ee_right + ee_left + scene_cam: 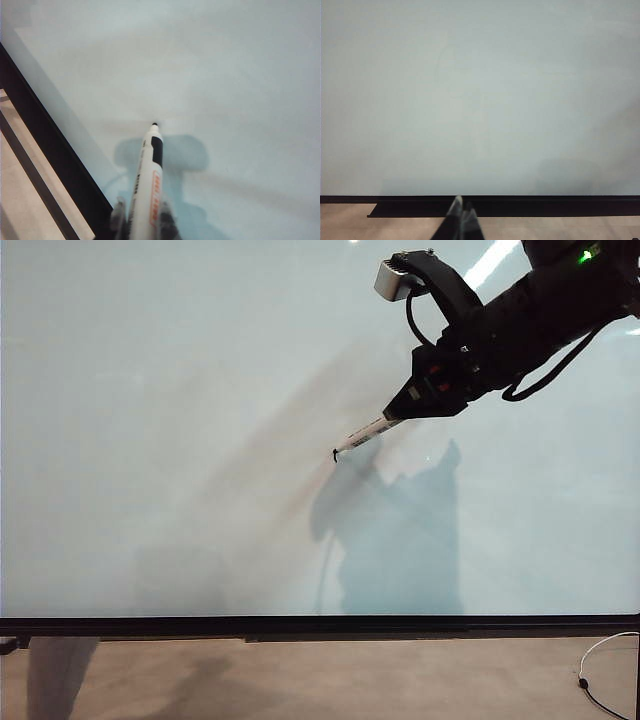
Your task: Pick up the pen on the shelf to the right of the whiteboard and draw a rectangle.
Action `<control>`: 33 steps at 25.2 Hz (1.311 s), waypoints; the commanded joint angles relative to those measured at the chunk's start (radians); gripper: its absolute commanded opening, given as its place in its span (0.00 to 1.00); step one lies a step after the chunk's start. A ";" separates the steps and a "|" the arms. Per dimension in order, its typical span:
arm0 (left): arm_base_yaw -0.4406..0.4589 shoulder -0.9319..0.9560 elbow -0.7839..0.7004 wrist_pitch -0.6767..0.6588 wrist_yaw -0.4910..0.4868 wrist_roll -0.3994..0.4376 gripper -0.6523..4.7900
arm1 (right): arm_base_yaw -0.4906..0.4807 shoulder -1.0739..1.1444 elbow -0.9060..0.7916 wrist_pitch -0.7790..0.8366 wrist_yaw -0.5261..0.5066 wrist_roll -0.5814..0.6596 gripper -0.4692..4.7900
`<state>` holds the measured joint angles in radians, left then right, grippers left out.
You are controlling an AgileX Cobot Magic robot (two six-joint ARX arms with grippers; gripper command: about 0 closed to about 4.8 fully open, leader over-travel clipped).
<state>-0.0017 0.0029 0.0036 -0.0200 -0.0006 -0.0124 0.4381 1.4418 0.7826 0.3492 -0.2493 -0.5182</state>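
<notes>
Left gripper [462,207] sits parked low, its dark fingers pressed together on nothing, below the thin black bottom edge of the very large glossy pale grey-white whiteboard [480,100]. I see it only in its own wrist view; it takes no part in the step.

Moving right, I find the board surface bare in the exterior view: no finished side of the rectangle shows, only a tiny dark mark at the pen tip. I judge the drawing as just begun.

Further right, the right gripper [400,410] reaches in from the upper right, clenched on the rear of the slim white pen [365,433] with black tip and printed barrel. The pen slants down and left, its tip at the board near the middle; from the right wrist view [150,175] the tip appears to meet its own shadow, so I take it as touching.

To do this step well, I would keep pressure light and constant, hold the pen angle fixed, travel each side slowly and straight, and close each corner before turning.
</notes>
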 commanded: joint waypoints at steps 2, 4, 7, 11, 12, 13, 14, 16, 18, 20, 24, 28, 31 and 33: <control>0.000 0.000 0.003 0.006 0.004 0.005 0.11 | 0.000 -0.028 0.007 0.033 0.011 0.002 0.08; 0.000 0.000 0.003 0.006 0.004 0.005 0.11 | 0.000 -0.038 0.007 0.037 0.011 0.002 0.08; 0.000 0.000 0.003 0.006 0.004 0.005 0.11 | 0.000 -0.053 0.007 0.038 0.012 0.002 0.08; 0.000 0.000 0.003 0.006 0.004 0.005 0.11 | 0.000 -0.071 0.007 0.045 0.012 0.002 0.08; 0.000 0.000 0.003 0.006 0.004 0.005 0.11 | 0.000 -0.074 0.007 0.045 0.011 0.002 0.08; 0.000 0.000 0.003 0.006 0.004 0.005 0.11 | 0.000 -0.077 0.007 0.044 0.012 0.002 0.08; 0.000 0.000 0.003 0.006 0.004 0.005 0.11 | 0.000 -0.083 0.007 0.044 0.012 0.002 0.08; 0.000 0.000 0.003 0.006 0.004 0.005 0.11 | 0.000 -0.087 0.007 0.044 0.012 0.002 0.08; 0.000 0.000 0.003 0.006 0.004 0.005 0.11 | 0.000 -0.092 0.007 0.045 0.012 0.002 0.08; 0.000 0.000 0.003 0.006 0.004 0.005 0.11 | 0.000 -0.100 0.007 0.045 0.012 0.002 0.08; 0.000 0.000 0.003 0.006 0.004 0.005 0.11 | 0.000 -0.103 0.007 0.050 0.011 0.010 0.08; 0.000 0.000 0.003 0.006 0.004 0.005 0.11 | 0.001 -0.104 0.007 0.074 0.011 0.016 0.08; 0.000 0.000 0.003 0.006 0.004 0.005 0.11 | 0.001 -0.104 0.007 0.077 0.011 0.018 0.08; 0.000 0.000 0.003 0.006 0.004 0.005 0.11 | 0.001 -0.104 0.006 0.073 0.009 0.021 0.08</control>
<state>-0.0017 0.0029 0.0036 -0.0200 -0.0006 -0.0124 0.4389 1.3460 0.7826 0.3920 -0.2470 -0.5060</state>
